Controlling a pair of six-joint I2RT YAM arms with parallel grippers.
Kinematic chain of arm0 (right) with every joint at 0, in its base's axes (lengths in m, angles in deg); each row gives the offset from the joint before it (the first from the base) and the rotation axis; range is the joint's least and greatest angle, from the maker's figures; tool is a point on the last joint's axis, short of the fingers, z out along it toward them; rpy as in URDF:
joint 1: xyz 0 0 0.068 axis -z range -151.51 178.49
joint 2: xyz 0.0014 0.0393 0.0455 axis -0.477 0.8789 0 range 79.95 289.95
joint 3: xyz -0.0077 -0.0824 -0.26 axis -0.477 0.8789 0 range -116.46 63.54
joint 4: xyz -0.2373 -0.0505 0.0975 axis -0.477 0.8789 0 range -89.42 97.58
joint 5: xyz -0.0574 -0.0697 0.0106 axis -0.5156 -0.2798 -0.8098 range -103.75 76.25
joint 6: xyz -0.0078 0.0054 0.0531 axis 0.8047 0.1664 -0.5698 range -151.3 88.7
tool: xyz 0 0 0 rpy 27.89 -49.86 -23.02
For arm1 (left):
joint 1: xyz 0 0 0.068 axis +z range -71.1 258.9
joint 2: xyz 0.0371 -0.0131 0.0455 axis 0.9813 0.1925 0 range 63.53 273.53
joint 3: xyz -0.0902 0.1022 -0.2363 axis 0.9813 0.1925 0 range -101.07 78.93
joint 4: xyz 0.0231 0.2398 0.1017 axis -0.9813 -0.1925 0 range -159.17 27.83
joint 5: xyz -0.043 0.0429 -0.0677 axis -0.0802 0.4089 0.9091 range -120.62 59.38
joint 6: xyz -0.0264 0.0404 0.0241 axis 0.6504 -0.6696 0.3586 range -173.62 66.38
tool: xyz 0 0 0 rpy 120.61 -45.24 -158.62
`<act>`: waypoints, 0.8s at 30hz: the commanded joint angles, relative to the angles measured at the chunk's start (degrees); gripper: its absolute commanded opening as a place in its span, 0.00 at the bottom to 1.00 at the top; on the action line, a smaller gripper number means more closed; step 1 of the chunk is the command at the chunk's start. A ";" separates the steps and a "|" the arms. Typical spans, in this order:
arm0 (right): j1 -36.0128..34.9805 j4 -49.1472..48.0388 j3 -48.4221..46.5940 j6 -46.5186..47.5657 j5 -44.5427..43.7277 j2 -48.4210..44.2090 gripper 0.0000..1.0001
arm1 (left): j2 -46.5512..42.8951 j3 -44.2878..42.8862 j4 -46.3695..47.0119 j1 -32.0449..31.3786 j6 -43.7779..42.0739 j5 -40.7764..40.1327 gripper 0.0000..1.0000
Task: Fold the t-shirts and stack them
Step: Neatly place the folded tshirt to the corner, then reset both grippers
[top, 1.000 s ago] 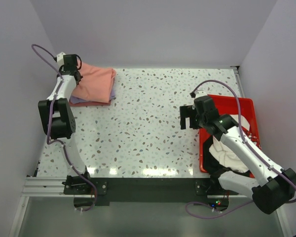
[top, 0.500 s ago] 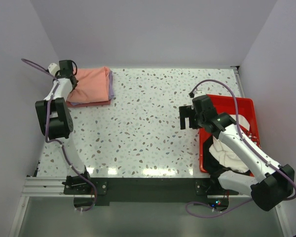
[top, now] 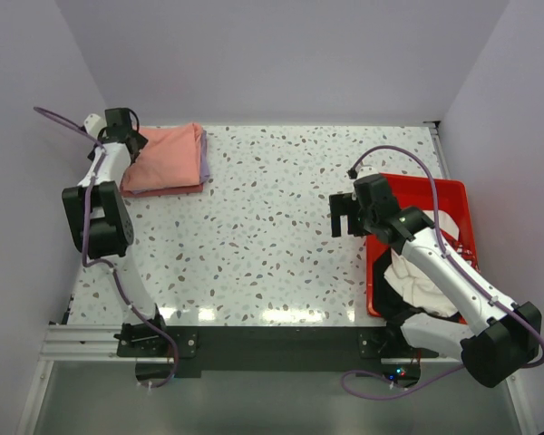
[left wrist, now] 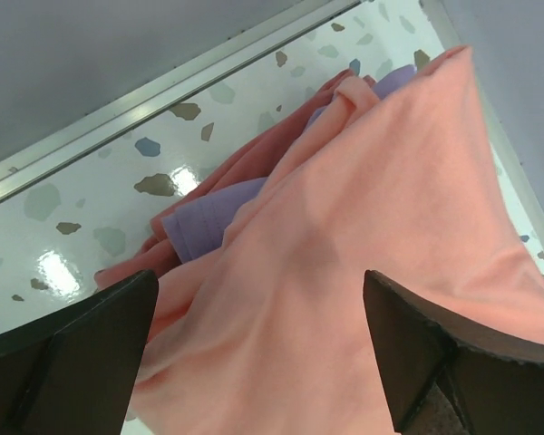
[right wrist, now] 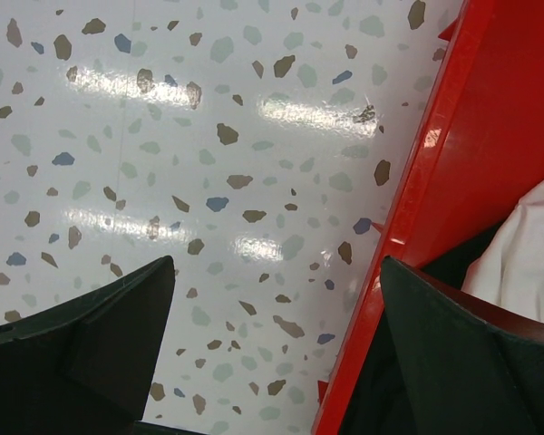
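A folded salmon-pink t-shirt (top: 168, 156) lies on top of a lavender t-shirt (top: 204, 163) at the table's far left corner. My left gripper (top: 131, 145) hovers over the stack's left end. Its jaws stand open above the salmon cloth (left wrist: 372, 208), and the lavender cloth (left wrist: 208, 217) peeks out beneath. My right gripper (top: 344, 217) is open and empty above bare table (right wrist: 208, 163), just left of the red tray (top: 417, 181). A white t-shirt (top: 419, 272) lies bunched in that tray. The white cloth (right wrist: 526, 245) shows with dark cloth (right wrist: 467, 258) beside it.
The red tray's rim (right wrist: 435, 163) runs right beside my right gripper's right finger. Walls close in the table at the back and on both sides. The speckled table (top: 272, 217) stretches between the shirt stack and the tray.
The left gripper dragged the salmon shirt leftward, squaring the stack, and has now opened and let it go. The right arm has barely moved.
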 commanded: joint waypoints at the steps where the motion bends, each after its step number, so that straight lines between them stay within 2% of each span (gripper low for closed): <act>1: 0.19 -0.11 -2.86 0.87 -0.26 -0.41 0.99 | -8.69 -2.22 0.17 0.38 -1.89 -0.61 1.00; 7: 0.19 -0.02 -3.12 0.08 -1.32 -1.90 0.99 | -17.12 -4.16 -3.96 -1.63 -7.16 2.03 1.00; 10: 0.11 -0.11 -2.86 -0.88 -1.93 -3.22 0.99 | -23.79 -0.40 -4.58 -4.44 -9.10 4.56 1.00; 12: 0.11 -0.46 -2.25 -2.11 -2.37 -4.45 0.99 | -27.50 4.79 -4.31 -6.81 -10.42 5.37 1.00; 16: 0.11 -2.30 -0.05 -3.35 -1.68 -7.09 0.99 | -38.81 16.46 -3.79 -17.52 -9.37 4.48 1.00; 17: 0.11 -3.18 0.74 -3.18 -1.24 -8.05 0.99 | -40.94 22.85 -2.83 -19.12 -7.80 5.01 1.00; 19: 0.19 -6.34 3.72 -3.35 0.34 -10.69 0.99 | -47.00 28.86 -2.29 -23.15 -4.81 6.86 1.00; 20: 0.19 -6.96 4.52 -3.26 0.61 -11.48 0.99 | -49.11 34.89 -1.25 -24.83 -3.14 6.78 1.00; 24: 0.11 -8.28 7.59 -4.49 2.02 -13.77 0.99 | -58.78 43.38 -0.08 -32.22 -1.72 5.73 1.00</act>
